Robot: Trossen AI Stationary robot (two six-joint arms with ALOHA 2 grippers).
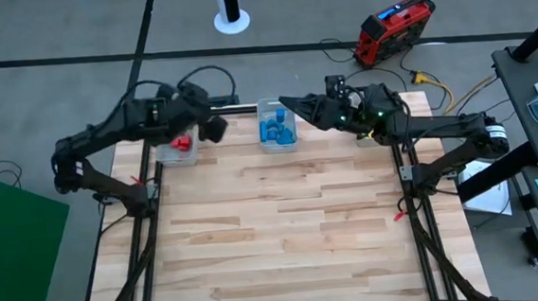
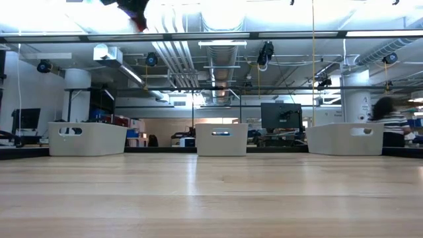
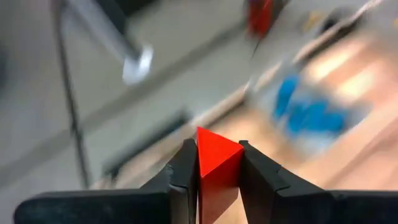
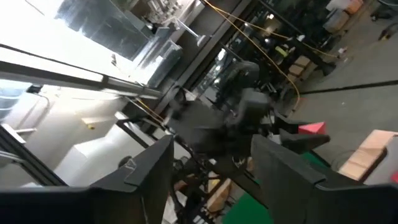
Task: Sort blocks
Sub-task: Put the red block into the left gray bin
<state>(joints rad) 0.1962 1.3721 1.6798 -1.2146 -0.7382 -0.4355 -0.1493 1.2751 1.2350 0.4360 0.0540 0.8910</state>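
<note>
Holding a red block (image 3: 217, 171) clamped between its fingers, the left gripper (image 1: 212, 126) hangs at the table's far edge, just beside the left bin (image 1: 176, 149), which already holds red pieces; the drop point lies back toward that arm's own side. The middle bin (image 1: 277, 131) holds blue blocks (image 1: 275, 129). The right gripper (image 1: 289, 103) waits over it, fingers spread and empty. Both wrist views show the grip; the low view shows three bins in a row, their contents hidden.
</note>
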